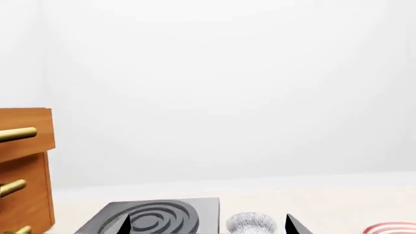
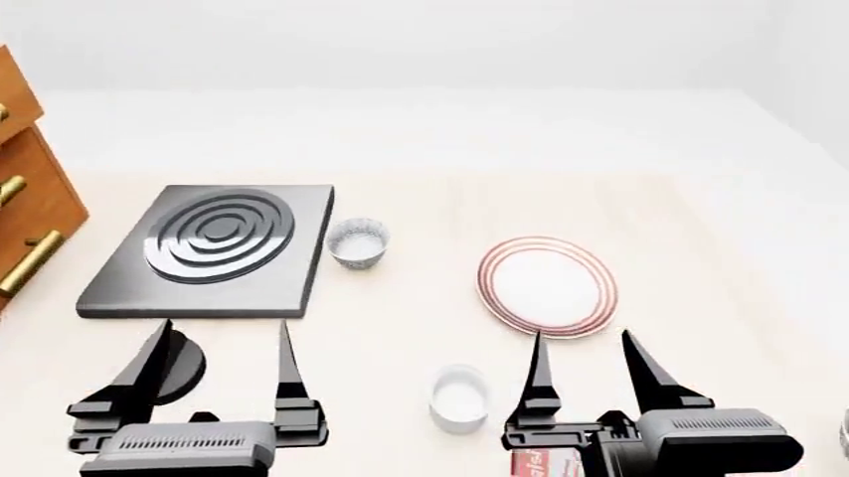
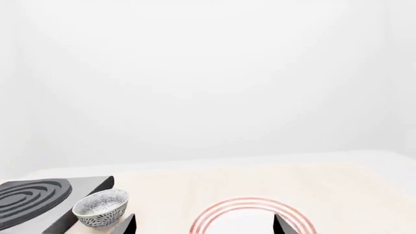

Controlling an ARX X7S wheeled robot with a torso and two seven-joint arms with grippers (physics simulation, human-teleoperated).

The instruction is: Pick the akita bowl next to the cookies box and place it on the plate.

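- Standing at the far left, a wooden drawer unit (image 2: 30, 204) is showing brass handles.
- My left claw (image 2: 223, 363) is hanging released, fingers spread, near a black burner slab (image 2: 213, 248) on the bench (image 2: 398, 328).
- A speckled bowl (image 2: 357, 241) is sitting upright just beside the slab's right edge.
- A plain white cup (image 2: 459, 397) is standing between my claws.
- The plate (image 2: 547, 285) is lying bare, just ahead of my right claw (image 2: 584, 373), which is also hanging released.
- The cookies box (image 2: 544, 463) is peeking out red beneath that claw.
- A grey sliver (image 2: 844, 437) is showing at the right edge; I cannot tell what it is.
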